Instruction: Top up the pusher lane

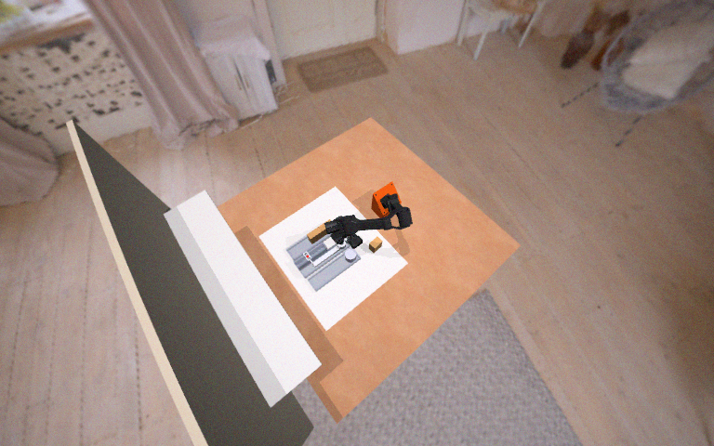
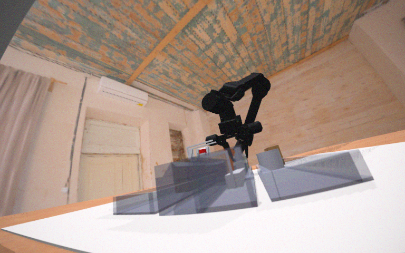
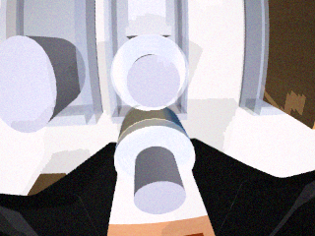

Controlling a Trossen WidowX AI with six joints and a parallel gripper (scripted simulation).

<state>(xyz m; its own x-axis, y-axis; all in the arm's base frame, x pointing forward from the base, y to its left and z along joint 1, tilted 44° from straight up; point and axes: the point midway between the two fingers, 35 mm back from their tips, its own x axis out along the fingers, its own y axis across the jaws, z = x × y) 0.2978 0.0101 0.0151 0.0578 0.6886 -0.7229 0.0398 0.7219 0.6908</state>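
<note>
My gripper [image 3: 153,147] [image 2: 239,158] is shut on a jar [image 3: 126,157] with a white rounded top, a grey knob and a tan and blue side. The held jar is at the front end of the sprung lane; its base is hidden. The old jar [image 3: 120,74], with a similar white top and grey knob, stands in that lane directly beyond it. In the wrist view the two overlap, and I cannot tell whether they touch. The white pusher plate [image 3: 148,25] shows behind the old jar. The low front stop is partly covered by the held jar.
A wide grey jar [image 3: 25,84] [image 1: 350,255] [image 2: 269,159] stands in the neighbouring lane on the left in the wrist view. A brown block [image 3: 290,54] [image 1: 316,232] is on the other side. A small tan block [image 1: 375,244] is near the white mat's [image 1: 328,309] edge. A red marker [image 2: 202,151] [image 1: 307,255] sits behind the lanes.
</note>
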